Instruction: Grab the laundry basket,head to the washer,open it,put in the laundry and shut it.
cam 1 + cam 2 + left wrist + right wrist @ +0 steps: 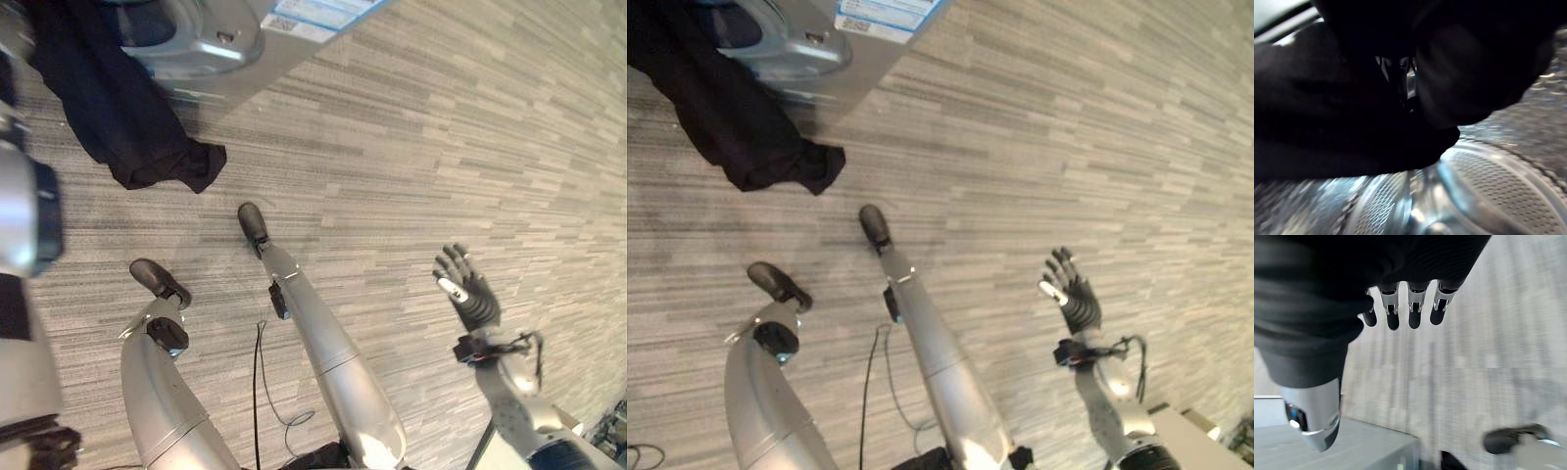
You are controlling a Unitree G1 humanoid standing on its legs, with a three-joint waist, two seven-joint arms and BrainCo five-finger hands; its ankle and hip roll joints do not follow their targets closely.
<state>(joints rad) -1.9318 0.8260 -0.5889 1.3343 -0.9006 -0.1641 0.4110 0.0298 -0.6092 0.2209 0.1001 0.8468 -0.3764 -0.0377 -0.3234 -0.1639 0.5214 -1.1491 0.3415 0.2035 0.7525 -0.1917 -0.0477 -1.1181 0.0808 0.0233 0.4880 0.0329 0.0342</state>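
Washer [294, 39]: a silver-grey machine is standing at the far left of the floor, with a pale label strip running along its top edge.
Washer door [201, 39]: a round, silver-rimmed door is sitting at the front of the washer, partly covered by the cloth.
Drum [1488, 186]: the left wrist view is showing a shiny perforated metal drum wall curving beneath the cloth.
Laundry [118, 108]: a black garment is hanging limp from the washer's door area, its lower end bunching into a fold just above the floor; in the left wrist view dark cloth [1352, 122] is lying over the drum.
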